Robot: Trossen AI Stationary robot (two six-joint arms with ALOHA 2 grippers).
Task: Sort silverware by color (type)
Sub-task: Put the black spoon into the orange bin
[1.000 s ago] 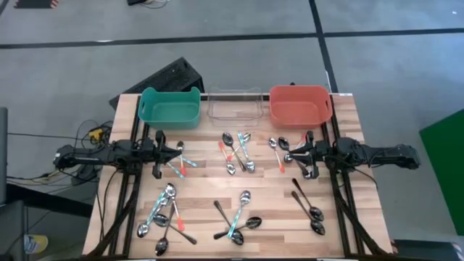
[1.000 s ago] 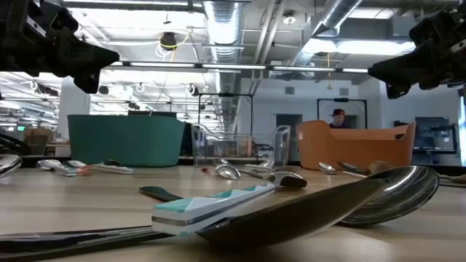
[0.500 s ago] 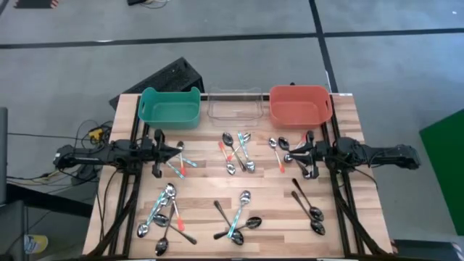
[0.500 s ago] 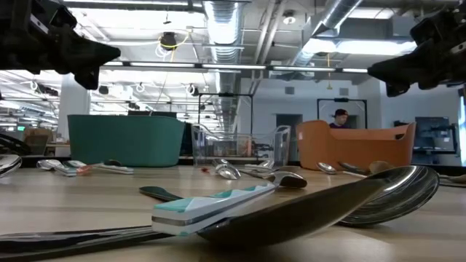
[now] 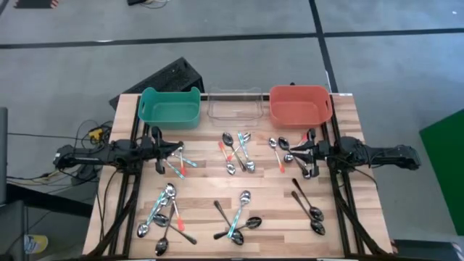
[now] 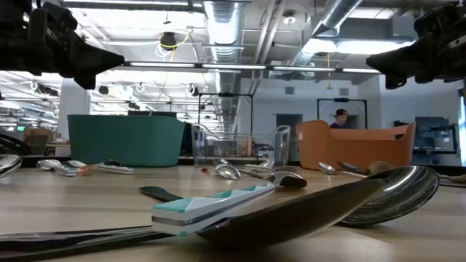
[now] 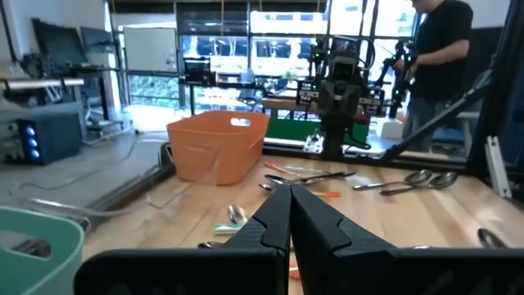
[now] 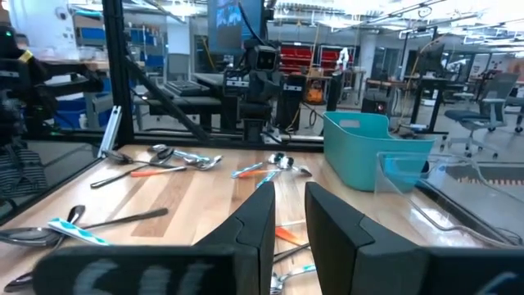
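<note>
The silverware lies in loose clusters on the wooden table: far middle (image 5: 238,151), far right (image 5: 281,148), near left (image 5: 163,214), near middle (image 5: 235,217), near right (image 5: 308,203). Handles are orange-red, teal or dark. My left gripper (image 5: 180,149) hovers level at the table's left side, shut and empty, above a few spoons (image 5: 177,165); its fingers meet in the left wrist view (image 7: 291,201). My right gripper (image 5: 290,151) hovers level at the right side, its fingers a little apart (image 8: 291,209) with nothing between them.
Three bins stand along the far edge: teal (image 5: 170,107), clear (image 5: 234,105), orange (image 5: 300,104). In the low view a large spoon (image 6: 378,193) and a teal handle (image 6: 211,204) lie close to the near edge. A person (image 7: 442,49) stands beyond the table.
Both grippers have turned a little on the spot, the left swinging its fingertips slightly toward the bins, the right tipping its fingertips slightly up. Neither has opened or shut. The spoons lie as before.
</note>
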